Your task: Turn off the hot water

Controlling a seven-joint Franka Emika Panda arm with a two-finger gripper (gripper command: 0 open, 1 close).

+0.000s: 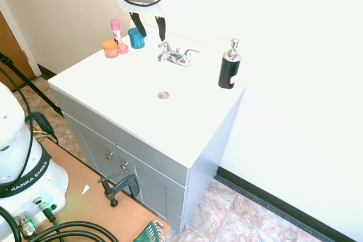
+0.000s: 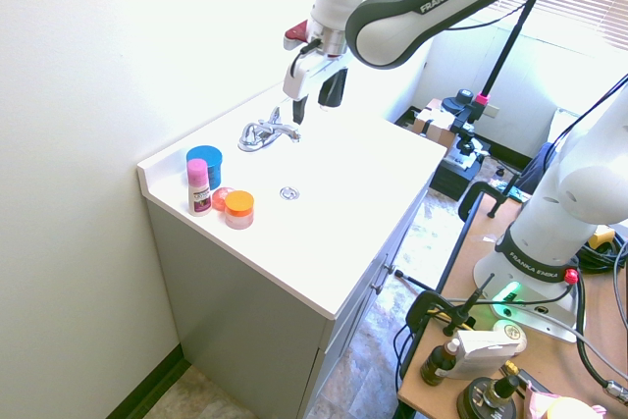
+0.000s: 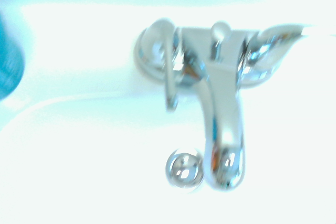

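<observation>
The tap of the hot water is a small chrome faucet [image 1: 176,56] [image 2: 267,131] at the back of the white sink counter [image 1: 113,83]. No stream of water shows at its spout. My gripper [image 1: 151,37] [image 2: 314,105] hangs open just above the faucet, on its blue-jar side, with nothing between its fingers. The wrist view looks straight down on the faucet [image 3: 218,103]. In that view one lever handle [image 3: 169,77] points along the spout, and the other handle [image 3: 273,38] angles away to the side.
A black pump bottle [image 1: 229,66] stands on the counter beside the faucet. On the other side are a blue jar [image 1: 136,38], a pink-capped bottle [image 1: 115,29] and an orange-lidded jar [image 1: 110,48]. The drain [image 1: 163,94] lies in front. A wall rises right behind the faucet.
</observation>
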